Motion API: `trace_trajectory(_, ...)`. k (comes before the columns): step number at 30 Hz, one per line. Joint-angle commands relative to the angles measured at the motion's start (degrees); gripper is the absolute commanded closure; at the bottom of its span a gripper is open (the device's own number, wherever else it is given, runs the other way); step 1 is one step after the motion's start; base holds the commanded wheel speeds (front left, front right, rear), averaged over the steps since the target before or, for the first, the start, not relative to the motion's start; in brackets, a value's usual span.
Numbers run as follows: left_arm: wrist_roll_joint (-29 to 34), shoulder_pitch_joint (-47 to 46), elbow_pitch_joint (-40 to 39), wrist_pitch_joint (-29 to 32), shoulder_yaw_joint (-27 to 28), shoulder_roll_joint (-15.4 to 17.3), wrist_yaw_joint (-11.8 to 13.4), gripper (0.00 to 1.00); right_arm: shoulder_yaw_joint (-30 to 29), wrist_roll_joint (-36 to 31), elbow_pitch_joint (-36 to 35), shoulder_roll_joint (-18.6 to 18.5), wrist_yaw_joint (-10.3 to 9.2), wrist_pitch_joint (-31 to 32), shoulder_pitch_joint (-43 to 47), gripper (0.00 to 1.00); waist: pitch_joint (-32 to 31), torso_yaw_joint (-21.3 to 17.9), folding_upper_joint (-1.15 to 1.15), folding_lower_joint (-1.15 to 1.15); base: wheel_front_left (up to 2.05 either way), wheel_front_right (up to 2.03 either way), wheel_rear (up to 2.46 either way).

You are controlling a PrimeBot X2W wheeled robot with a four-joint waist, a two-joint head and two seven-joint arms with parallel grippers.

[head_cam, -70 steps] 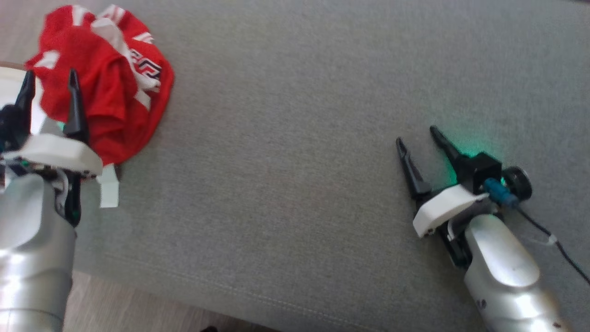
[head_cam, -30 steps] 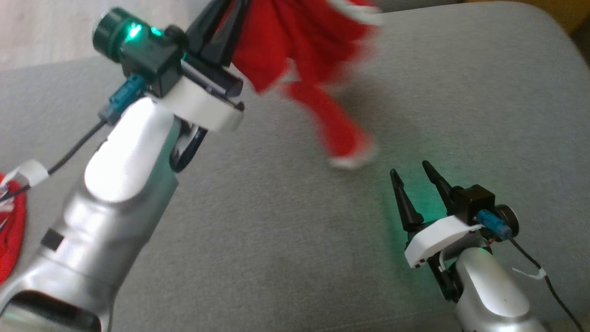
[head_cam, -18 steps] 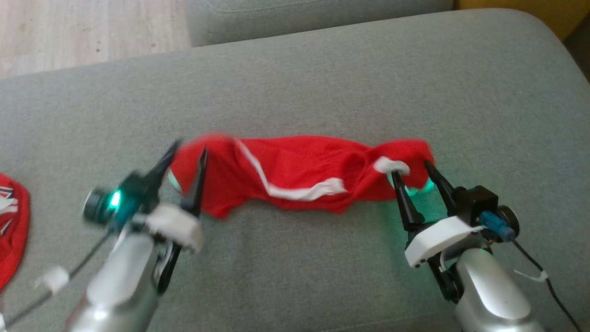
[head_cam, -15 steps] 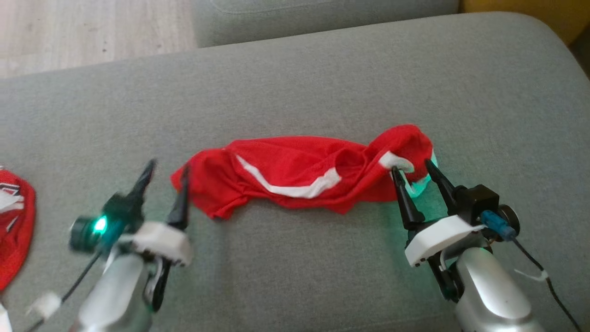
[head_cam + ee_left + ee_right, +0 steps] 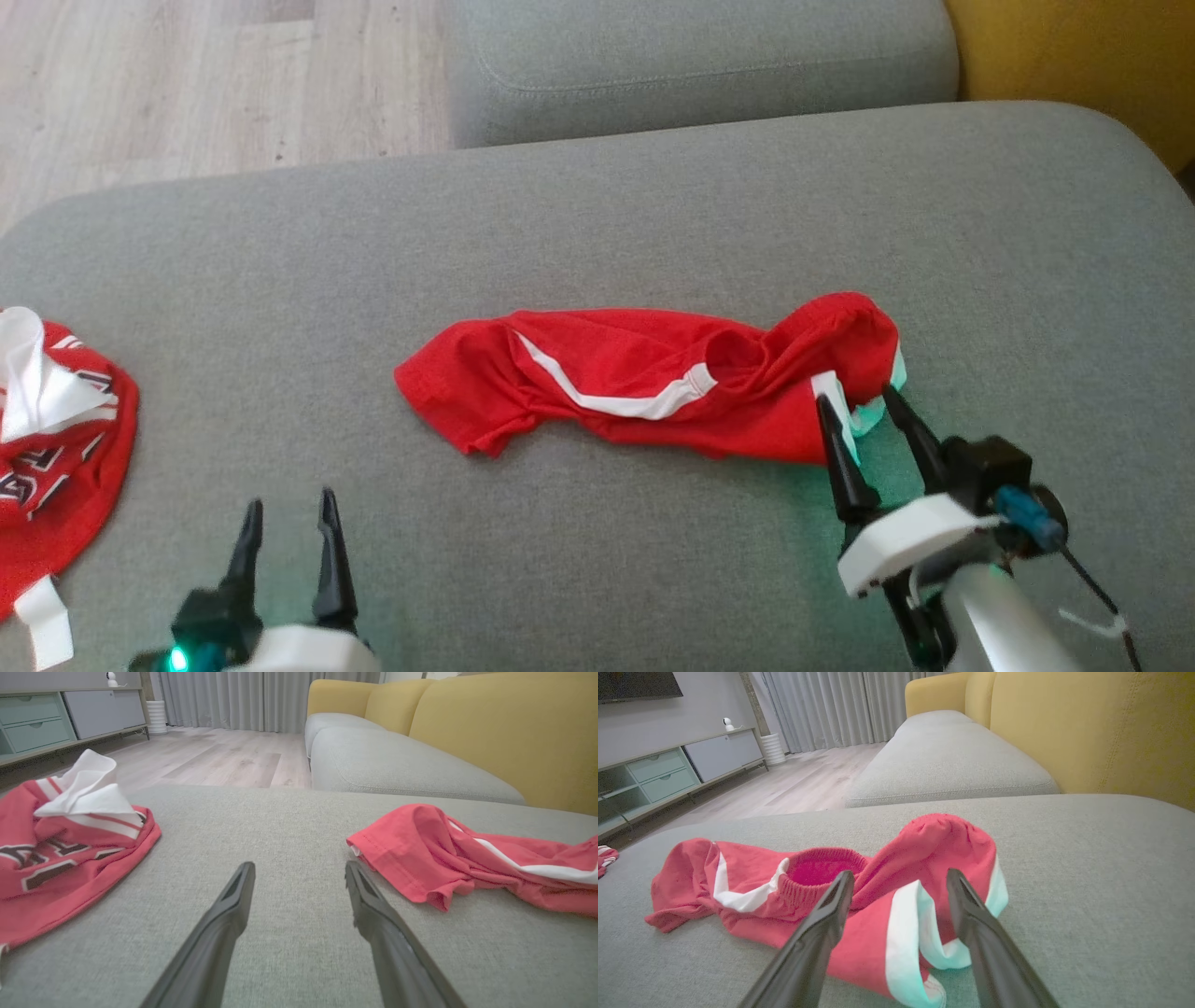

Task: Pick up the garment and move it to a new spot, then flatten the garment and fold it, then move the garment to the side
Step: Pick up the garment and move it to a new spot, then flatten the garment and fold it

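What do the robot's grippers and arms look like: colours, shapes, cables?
The left gripper and right gripper each have two long, black, tapering fingers on a white block. The right forearm is silver; a black camera box with a blue plug and a black cable sits beside it. A green light glows at the left wrist.

Soft, even daylight, faint shadows. A green glow by my right gripper (image 5: pixel 854 395) tints the grey cushion (image 5: pixel 653 560); my wrist views blur my near fingers (image 5: pixel 808 952).
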Motion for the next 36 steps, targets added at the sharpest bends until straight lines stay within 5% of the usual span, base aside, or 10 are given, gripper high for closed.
trace_trajectory(1, 0.57, -1.08, -2.04, -0.30, 2.70, -0.22, -0.36, 0.00, 1.04, 0.56, -1.79, 0.56, 0.37, -0.22, -1.05, 0.00, -0.21, 0.20, 0.00, 0.01, 0.00, 0.00, 0.00)
trace_trajectory(7, 3.77, 0.10, -2.03, -0.30, 4.46, -2.27, -3.11, 0.00, 1.86, 1.40, -2.23, 0.56, 0.37, -0.22, -0.65, 0.00, 0.03, 1.62, 0.00, 0.01, 0.00, 0.00, 0.00)
trace_trajectory(14, 4.98, -0.91, -0.99, -0.30, 4.67, -2.82, -4.60, 0.00, 10.35, 9.40, -1.81, 0.56, 0.37, -0.22, -5.80, 0.00, 1.30, 4.29, 0.00, 0.01, 0.00, 0.00, 0.00)
trace_trajectory(27, 3.08, -1.04, 0.15, -0.30, 3.74, -2.94, -4.49, 0.00, 18.92, 19.00, 12.87, 0.57, 0.37, 3.32, -13.62, 0.00, 2.81, 7.13, 0.00, 0.01, 0.00, 0.00, 0.00)
trace_trajectory(29, 2.72, -1.09, -0.03, -0.30, 3.47, -2.94, -4.32, 0.00, 20.31, 20.04, 12.94, 0.57, 0.37, 3.02, -13.85, 0.24, 2.92, 7.24, 0.00, 0.01, 0.00, 0.00, 0.00)
trace_trajectory(30, 2.72, -1.09, -0.03, -0.30, 3.47, -2.94, -4.32, 0.00, 20.31, 20.04, 12.94, 0.57, 0.37, 3.02, -13.85, 0.24, 2.92, 7.24, 0.00, 0.01, 0.00, 0.00, 0.00)
trace_trajectory(31, 2.48, -1.13, -0.13, -0.30, 3.36, -2.94, -4.24, 0.00, 20.91, 20.41, 12.98, 0.57, 0.37, 2.78, -13.99, 0.92, 2.98, 7.30, 0.00, 0.01, 0.00, 0.00, 0.00)
trace_trajectory(32, 2.29, -1.20, -0.18, -0.30, 3.24, -2.94, -4.17, 0.00, 21.32, 20.86, 13.06, 0.57, 0.37, 2.56, -14.11, 1.00, 3.03, 7.38, 0.00, 0.01, 0.00, 0.00, 0.00)
trace_trajectory(36, 1.93, -1.69, -0.02, -0.30, 2.53, -2.94, -4.15, 0.00, 21.45, 21.21, 13.56, 0.57, 0.37, 1.24, -15.52, 1.00, 3.36, 8.25, 0.00, 0.01, 0.00, 0.00, 0.00)
